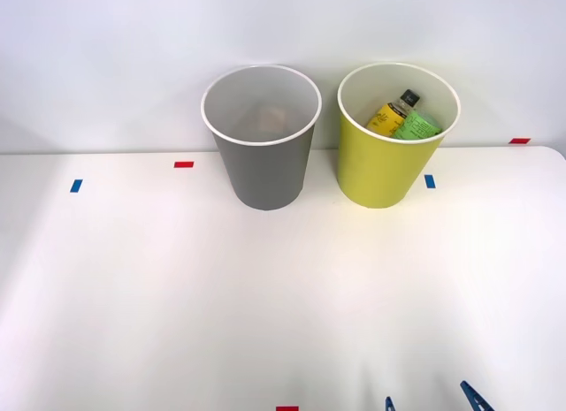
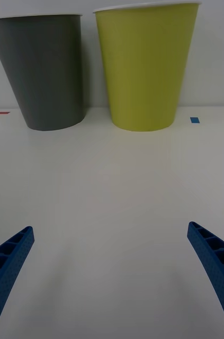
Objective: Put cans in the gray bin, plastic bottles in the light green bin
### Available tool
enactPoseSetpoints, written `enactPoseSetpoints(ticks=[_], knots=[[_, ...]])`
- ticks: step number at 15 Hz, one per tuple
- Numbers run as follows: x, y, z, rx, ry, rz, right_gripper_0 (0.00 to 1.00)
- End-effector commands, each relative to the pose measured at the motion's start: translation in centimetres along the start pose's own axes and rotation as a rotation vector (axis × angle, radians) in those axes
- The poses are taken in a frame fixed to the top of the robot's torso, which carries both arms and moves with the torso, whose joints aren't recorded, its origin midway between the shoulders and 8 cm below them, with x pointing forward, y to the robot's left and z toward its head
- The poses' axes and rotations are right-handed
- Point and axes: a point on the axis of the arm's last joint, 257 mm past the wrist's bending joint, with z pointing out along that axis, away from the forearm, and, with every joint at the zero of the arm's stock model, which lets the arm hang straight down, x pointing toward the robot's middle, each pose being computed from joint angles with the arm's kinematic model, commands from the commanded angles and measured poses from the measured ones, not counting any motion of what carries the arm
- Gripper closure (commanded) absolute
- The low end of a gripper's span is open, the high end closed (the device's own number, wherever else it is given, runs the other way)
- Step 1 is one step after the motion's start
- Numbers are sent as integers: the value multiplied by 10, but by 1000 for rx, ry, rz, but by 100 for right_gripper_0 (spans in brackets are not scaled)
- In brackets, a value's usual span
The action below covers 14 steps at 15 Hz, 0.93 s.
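Gray bin (image 1: 262,168): stood upright at upper centre of the front view; a faint pinkish shape, possibly the can (image 1: 271,119), is seen at its bottom.
Light green bin (image 1: 380,168): just right of the gray bin, apart from it.
Plastic bottles: 2 held inside the light green bin, the yellow-labelled one (image 1: 390,115) beside the green-labelled one (image 1: 416,126).
Right claw (image 1: 432,400): spread wide, nothing held, at the lower right edge above the white worktop (image 1: 177,296).

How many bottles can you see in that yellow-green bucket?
2. A yellow-labelled bottle with a dark cap leans inside the light green bin, and a green-labelled bottle lies right beside it. More could be hidden deeper down.
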Motion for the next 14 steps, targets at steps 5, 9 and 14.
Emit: enactPoseSetpoints(ticks=[5,9,14], knots=[[0,0,0,0,0,0,0],[0,0,0,0,0,0,0],[0,0,0,0,0,0,0]])
